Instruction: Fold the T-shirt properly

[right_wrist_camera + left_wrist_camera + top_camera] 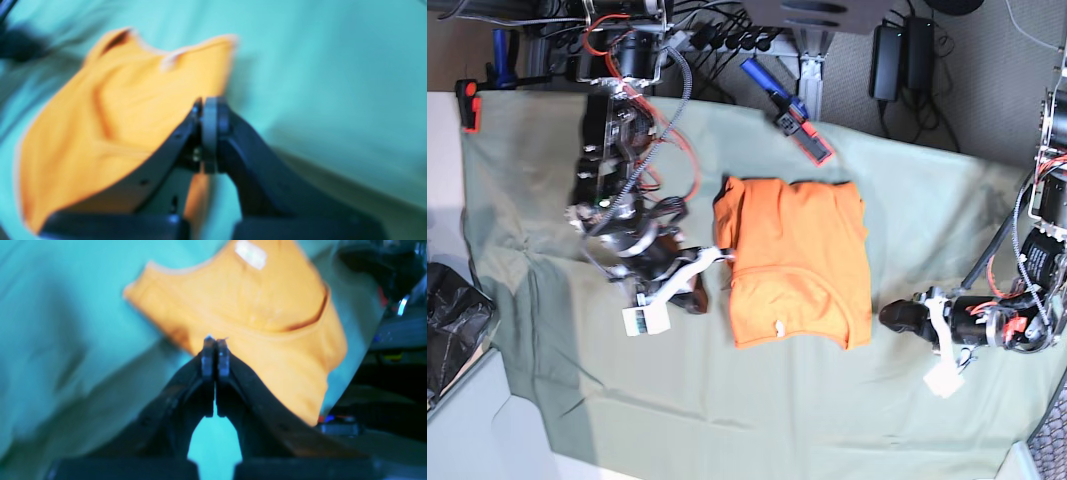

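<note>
1. We see the T-shirt [795, 262] folded into a block on the green sheet [727, 420], between both claws, its long axis crosswise to them.
2. Our right gripper [726, 254] (pinched empty) moves above its edge, nearer.
3. Our left gripper [889, 316] moves in the air just beside, also closed, holding nothing.

a robotics lab — cables [677, 30], power bricks [889, 45].

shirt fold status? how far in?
Done: the plain bright orange cloth T-shirt lies as a compact rectangle on the sage-green cloth sheet, sleeves apparently tucked in. In hand: nothing; the left hand is shut and clear of it, while the right hand, also shut, moves in the air, clear of it. Left: possibly one more fold; I can't tell if it's final.
</note>
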You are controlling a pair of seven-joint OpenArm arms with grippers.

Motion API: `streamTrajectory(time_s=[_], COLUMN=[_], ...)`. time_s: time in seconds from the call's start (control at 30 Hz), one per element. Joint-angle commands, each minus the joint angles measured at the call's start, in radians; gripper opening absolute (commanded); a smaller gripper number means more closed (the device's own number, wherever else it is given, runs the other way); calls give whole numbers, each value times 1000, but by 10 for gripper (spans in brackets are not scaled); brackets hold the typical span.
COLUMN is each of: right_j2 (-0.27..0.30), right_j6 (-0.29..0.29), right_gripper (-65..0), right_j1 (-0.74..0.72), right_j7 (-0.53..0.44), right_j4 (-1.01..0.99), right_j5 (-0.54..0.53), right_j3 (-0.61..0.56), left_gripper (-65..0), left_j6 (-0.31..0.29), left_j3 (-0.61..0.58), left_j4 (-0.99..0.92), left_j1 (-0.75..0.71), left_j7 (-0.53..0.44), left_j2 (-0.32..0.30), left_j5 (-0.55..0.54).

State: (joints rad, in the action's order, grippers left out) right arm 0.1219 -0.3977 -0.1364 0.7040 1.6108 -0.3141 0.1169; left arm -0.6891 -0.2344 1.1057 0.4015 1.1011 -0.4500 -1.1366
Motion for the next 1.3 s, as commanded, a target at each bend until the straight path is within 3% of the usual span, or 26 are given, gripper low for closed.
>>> streamTrajectory(time_s=[0.0,0.13,0.27,0.53,0.77,0.9,1.1,1.27], right_j2=[31,129,216,300,324,324,320,256], right_j6=[-108,-108,-109,-111,-111,-111,-110,-104], right_gripper=[-650,-650,-650,-650,-650,-650,-650,-650], right_j1=[-18,-4,69,343,624,783,991,1071], right_j7=[-14,45,60,90,90,94,93,89], right_j4=[16,16,17,93,203,259,261,165], right_j5=[-17,-116,-187,-256,-283,-296,-298,-296], right_j3=[32,121,163,243,354,388,380,373], left_gripper=[-650,-650,-650,-650,-650,-650,-650,-650], left_j6=[-9,-9,-9,-9,-9,-9,-9,-9], left_j3=[7,48,183,494,668,705,704,665], left_j4=[35,119,206,393,498,504,495,367], left_j1=[3,-97,-215,-487,-719,-832,-1012,-1086], left_j7=[-8,-8,8,119,119,116,24,-108], left_j2=[-27,-80,-92,-108,-141,-140,-87,-21], left_j5=[-24,-27,-27,-117,-121,-100,72,283])
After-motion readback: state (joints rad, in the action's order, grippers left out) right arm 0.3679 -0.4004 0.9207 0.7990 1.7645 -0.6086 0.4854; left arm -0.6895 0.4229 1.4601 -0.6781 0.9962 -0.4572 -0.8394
